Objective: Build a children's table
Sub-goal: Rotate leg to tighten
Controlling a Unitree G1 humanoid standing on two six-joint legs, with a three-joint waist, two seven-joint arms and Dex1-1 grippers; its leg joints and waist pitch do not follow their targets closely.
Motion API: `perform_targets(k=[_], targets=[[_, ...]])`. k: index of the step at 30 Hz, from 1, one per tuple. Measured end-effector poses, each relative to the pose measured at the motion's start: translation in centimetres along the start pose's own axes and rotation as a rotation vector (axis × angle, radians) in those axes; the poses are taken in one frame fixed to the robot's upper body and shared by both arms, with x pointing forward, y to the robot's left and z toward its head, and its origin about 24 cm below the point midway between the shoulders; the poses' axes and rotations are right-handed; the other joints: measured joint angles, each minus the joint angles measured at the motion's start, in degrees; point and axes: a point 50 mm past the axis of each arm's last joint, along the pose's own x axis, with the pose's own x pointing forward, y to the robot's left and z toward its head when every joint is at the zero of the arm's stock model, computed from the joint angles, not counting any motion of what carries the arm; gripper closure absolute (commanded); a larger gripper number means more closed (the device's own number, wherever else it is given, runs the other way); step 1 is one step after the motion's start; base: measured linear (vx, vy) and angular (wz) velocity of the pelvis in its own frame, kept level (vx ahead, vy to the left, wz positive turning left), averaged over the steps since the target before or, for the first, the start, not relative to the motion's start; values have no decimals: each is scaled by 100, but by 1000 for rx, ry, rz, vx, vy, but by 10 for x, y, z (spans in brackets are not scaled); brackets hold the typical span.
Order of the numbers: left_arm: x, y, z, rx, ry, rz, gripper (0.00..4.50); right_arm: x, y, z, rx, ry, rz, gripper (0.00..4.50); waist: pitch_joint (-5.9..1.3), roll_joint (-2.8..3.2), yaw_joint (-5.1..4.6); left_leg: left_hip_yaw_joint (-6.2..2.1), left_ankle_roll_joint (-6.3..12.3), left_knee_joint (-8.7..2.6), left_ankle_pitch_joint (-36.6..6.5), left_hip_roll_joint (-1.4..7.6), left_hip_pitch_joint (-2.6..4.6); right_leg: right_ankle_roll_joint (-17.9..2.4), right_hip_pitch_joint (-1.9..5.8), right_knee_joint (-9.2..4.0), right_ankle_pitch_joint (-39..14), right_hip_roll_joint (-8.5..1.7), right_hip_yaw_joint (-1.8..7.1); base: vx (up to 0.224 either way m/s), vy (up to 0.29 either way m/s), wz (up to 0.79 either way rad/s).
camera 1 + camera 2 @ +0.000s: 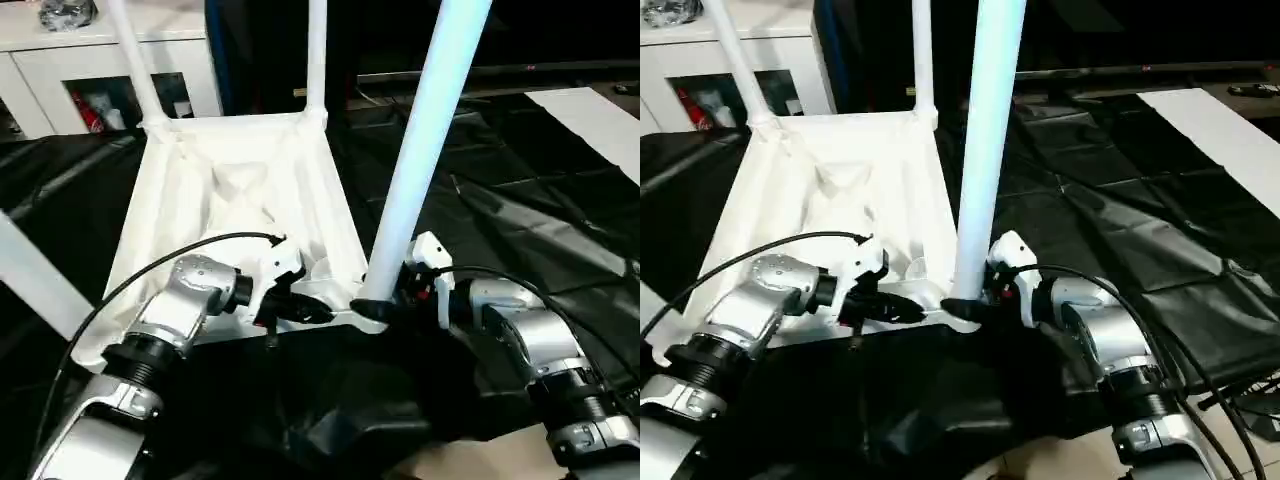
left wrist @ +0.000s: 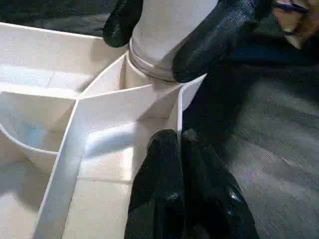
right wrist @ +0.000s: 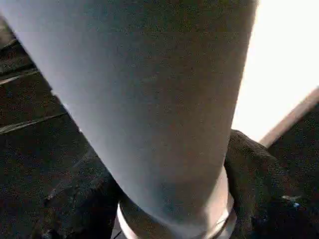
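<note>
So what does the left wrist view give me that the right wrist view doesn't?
Left wrist view alone: the tabletop from underneath, its ribs running into the near corner socket, the left claw shut on the tabletop's edge wall just beside that socket, and the right claw clamping the leg's base from both sides.

Right wrist view alone: a close look up the shaft of the near-right leg, with black sheeting behind it.

Both: the leg's base collar meeting the socket, black fingers wrapped around it.
</note>
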Motion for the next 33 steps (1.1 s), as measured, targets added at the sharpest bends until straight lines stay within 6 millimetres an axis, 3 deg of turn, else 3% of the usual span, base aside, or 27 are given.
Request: perform_targets(k=[8,13,15,18,23,33], targets=[[25,13,12,-44,-27,222,450,25,-17,6,133,-91,-367,193,-2,0,-206,-3,-4,0,2,-1,15,-5,9,2,7,0,1,0,0,0],[37,16,19,-57,-31,314,450,41,-21,14,164,-107,-545,193,-4,3,-255,-3,-4,0,2,-1,13,-5,8,-1,8,0,1,0,0,0],[37,16,19,-57,-33,312,450,42,-21,14,145,-117,-545,193,-6,6,-261,-3,-3,0,1,-1,12,-4,6,-1,8,0,0,0,0,0],[37,16,19,-55,-33,304,450,42,-21,15,135,-122,-534,122,-6,6,-267,-3,-3,0,1,-1,12,-2,5,-1,6,1,0,0,0,0],[29,15,16,-36,-32,258,450,36,-19,14,92,-109,-425,77,-5,5,-291,-3,0,0,0,-1,2,1,-1,-7,4,1,0,0,0,0],[12,2,7,0,-28,62,450,9,-9,5,5,-47,-100,77,0,9,-169,-1,5,-1,-2,-1,-7,7,-4,-7,-1,0,-1,0,0,0]])
